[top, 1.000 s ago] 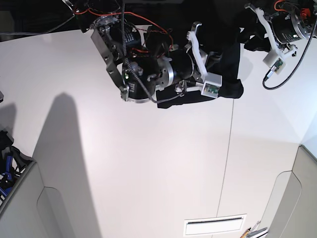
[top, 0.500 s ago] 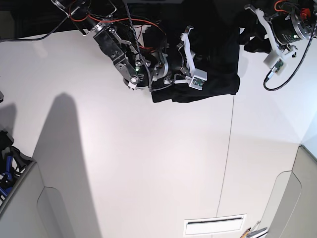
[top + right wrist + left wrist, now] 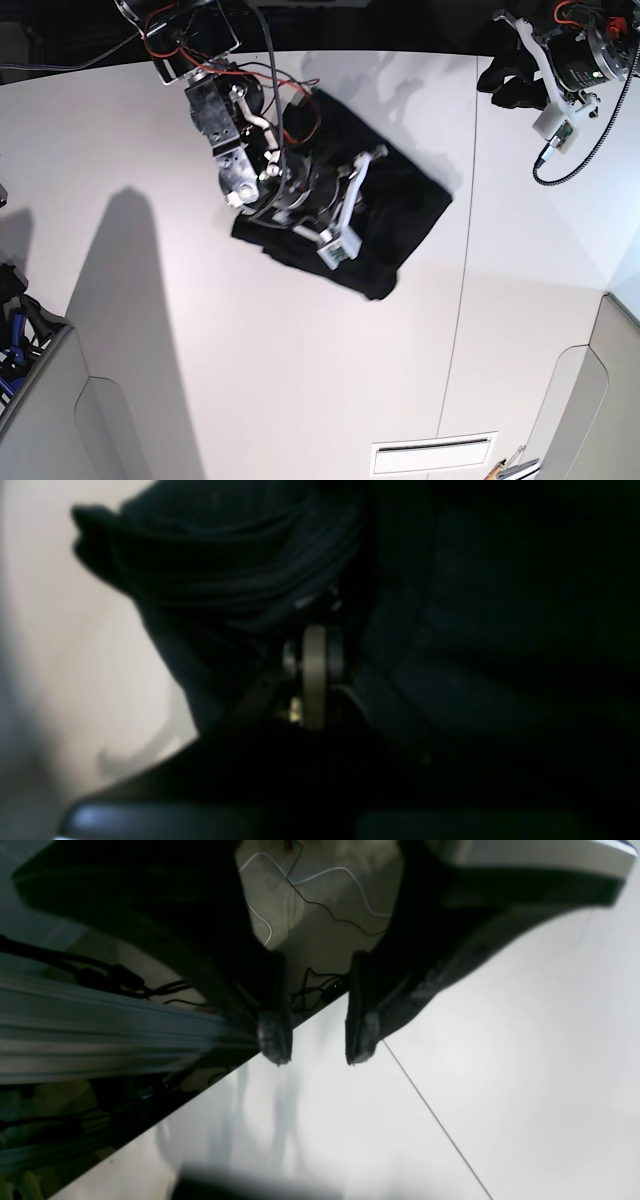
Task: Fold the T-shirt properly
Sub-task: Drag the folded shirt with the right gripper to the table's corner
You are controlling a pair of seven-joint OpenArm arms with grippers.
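Above the white table [image 3: 300, 380], toward its far side, the T-shirt [image 3: 400, 215] was being carried by the right gripper as a compact dark bundle, roughly four-sided and set at an angle, its edges uneven and one corner sagging toward the near side. The right arm was bent low over it, and the right gripper [image 3: 300, 195] was moving fast above the table, holding the black fabric. From the right wrist view almost everything was dark cloth, gathered in soft ridges around the gripper body; the jaws were clenched on a fold. The left gripper [image 3: 317, 1045] hung well apart from the shirt, at the far corner of the table on the other side of the thin seam [image 3: 462, 290], its two fingers [image 3: 275, 1042] parted with nothing between them and only bare tabletop below.

Judged from how the cloth hung, the folding was well along: the shirt was far smaller than a spread garment would be, with no sleeve or collar showing, which suggests several layers already stacked. It did not look finished, though. The outline was lopsided, the surface rumpled near the gripper, and the drooping corner spoiled the rectangle. What seemed left was to lay the shirt down and free the right gripper from it, square up the edges, and perhaps press or tuck the loose corner so the bundle lies flat.
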